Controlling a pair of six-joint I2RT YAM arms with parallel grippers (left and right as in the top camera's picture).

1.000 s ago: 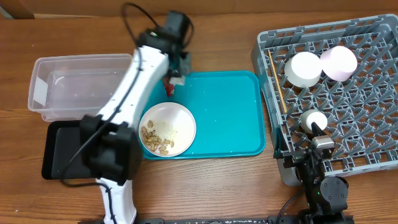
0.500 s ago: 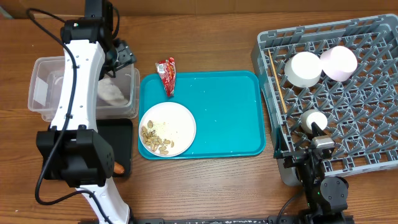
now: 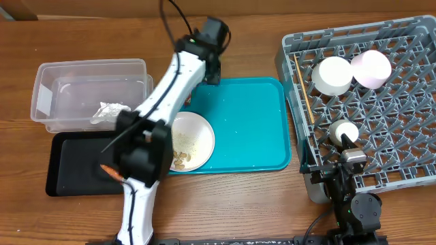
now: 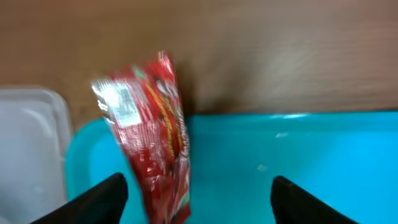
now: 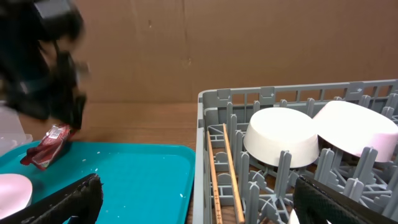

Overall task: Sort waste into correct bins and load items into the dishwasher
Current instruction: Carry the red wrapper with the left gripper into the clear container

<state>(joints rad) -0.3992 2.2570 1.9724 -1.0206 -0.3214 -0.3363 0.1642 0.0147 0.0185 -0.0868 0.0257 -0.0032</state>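
Left claw (image 4: 199,183), released, hangs over the red wrapper (image 4: 152,134) on the teal tray (image 4: 298,162) rim, by the far edge of the worktop (image 4: 280,56). Right claw (image 5: 199,199) released.

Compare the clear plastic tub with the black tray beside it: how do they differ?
The clear tub is see-through with high walls; the black tray is opaque and shallow. The tub holds a crumpled silver-white wrapper; the tray holds a small orange carrot, partly hidden by the left arm. Both are rectangular, of similar size, and lie side by side.
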